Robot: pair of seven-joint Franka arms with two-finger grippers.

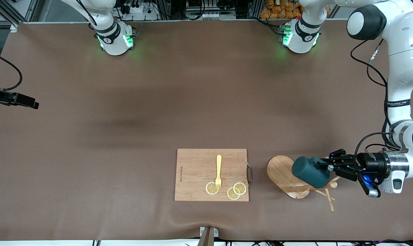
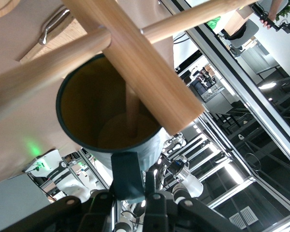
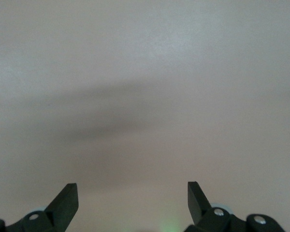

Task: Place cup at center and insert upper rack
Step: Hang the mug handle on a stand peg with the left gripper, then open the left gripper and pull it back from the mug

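The dark teal cup [image 1: 310,171] lies tilted against the wooden mug tree [image 1: 283,174], which stands upright near the left arm's end of the table. My left gripper [image 1: 324,167] is shut on the cup's handle. In the left wrist view the cup [image 2: 87,101] shows its yellow-ochre inside, a thin peg reaches into its mouth, and the thick pole [image 2: 135,63] crosses in front of it. The left gripper [image 2: 135,193] clamps the handle [image 2: 128,176]. My right gripper [image 1: 22,100] waits open and empty over bare table at the right arm's end; the right wrist view shows it [image 3: 132,195] wide open.
A rectangular wooden cutting board [image 1: 196,171] lies beside the mug tree, toward the table's middle. It carries a yellow fork [image 1: 218,172] and three lemon slices [image 1: 239,188]. Its metal handle [image 1: 250,173] faces the mug tree's oval base.
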